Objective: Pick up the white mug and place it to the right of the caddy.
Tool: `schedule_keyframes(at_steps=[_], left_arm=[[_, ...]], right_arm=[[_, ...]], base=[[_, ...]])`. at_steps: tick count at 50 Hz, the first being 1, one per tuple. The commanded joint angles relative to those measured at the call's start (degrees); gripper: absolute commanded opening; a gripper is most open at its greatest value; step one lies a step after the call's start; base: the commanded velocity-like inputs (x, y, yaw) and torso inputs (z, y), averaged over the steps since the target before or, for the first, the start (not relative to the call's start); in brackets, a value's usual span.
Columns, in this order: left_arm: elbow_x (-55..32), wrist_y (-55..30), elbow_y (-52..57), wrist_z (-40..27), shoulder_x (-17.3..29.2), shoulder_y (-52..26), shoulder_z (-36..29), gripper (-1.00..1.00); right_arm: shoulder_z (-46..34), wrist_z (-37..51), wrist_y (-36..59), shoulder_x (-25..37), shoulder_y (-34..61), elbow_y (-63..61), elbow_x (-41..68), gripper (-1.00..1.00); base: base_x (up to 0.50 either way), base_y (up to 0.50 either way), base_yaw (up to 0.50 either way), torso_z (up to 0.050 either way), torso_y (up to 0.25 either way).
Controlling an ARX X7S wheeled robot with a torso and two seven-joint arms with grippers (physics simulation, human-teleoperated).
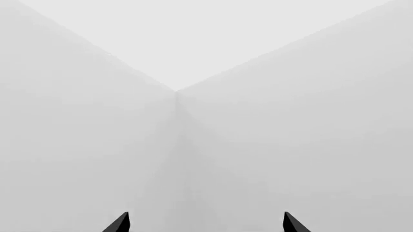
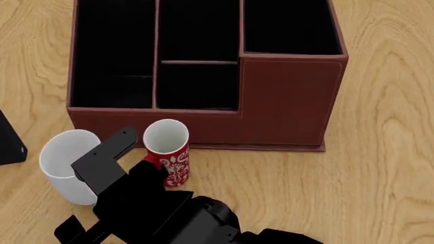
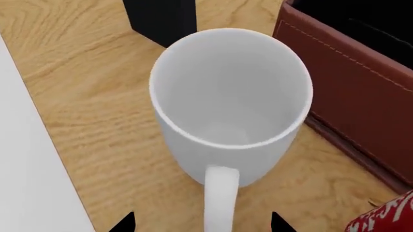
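Right gripper [image 3: 201, 225], black fingertips [image 3: 124, 225] spread wide, straddling the loop handle without touching it; nothing held. Left gripper [image 1: 205, 224] likewise parted and empty, facing only blank grey surfaces, away from the work.

Plain glossy all-white ceramic mug [image 3: 229, 96] upright and empty, mouth up, standing in front of the left front corner of the large reddish-brown leather-look caddy [image 2: 285, 101], near it but apart. Slim red mug with white floral pattern [image 2: 169, 158] just in front of the caddy's front wall, close beside the white mug on the side nearer the caddy's middle. Small black box [image 2: 9, 143] farther left of the caddy. All resting on the light wooden table [image 2: 379, 193].

Handling, as judged: rigid, moderately light, glazed and therefore slippery; breakable if knocked or dropped. Best taken across the handle, low near its root, or across the rim wall, squeezed firmly enough to prevent swinging. Lifted high enough to pass the red mug, then carried along the caddy's front to its right side.
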State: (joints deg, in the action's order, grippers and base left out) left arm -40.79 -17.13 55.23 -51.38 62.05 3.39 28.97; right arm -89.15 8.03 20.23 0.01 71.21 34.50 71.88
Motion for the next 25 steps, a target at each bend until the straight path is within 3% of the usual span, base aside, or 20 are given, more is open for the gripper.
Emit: schedule_keyframes(at_steps=[1, 12, 13, 25], left_arm=[[0.0, 0.1, 0.0, 0.2, -0.1, 0.3, 0.5, 1.0], [1.0, 1.9, -0.6, 1.1, -1.1, 0.2, 0.1, 1.0], [1.1, 1.7, -0.5, 1.1, -1.0, 0.3, 0.2, 1.0], [1.3, 1.9, -0.4, 1.3, -1.3, 0.8, 0.7, 1.0]], right_arm=[[0.0, 0.0, 0.4, 0.0, -0.1, -0.5, -0.5, 1.0], [0.0, 0.0, -0.3, 0.0, -0.2, -0.1, -0.3, 1.0], [0.1, 0.0, -0.5, 0.0, -0.2, -0.1, -0.2, -1.0], [0.0, 0.3, -1.6, 0.0, 0.2, -0.1, -0.3, -1.0]], base=[[0.0, 0.0, 0.0, 0.0, -0.113], [0.0, 0.0, 0.0, 0.0, -0.088], [0.0, 0.0, 0.0, 0.0, 0.0], [0.0, 0.0, 0.0, 0.0, 0.0]])
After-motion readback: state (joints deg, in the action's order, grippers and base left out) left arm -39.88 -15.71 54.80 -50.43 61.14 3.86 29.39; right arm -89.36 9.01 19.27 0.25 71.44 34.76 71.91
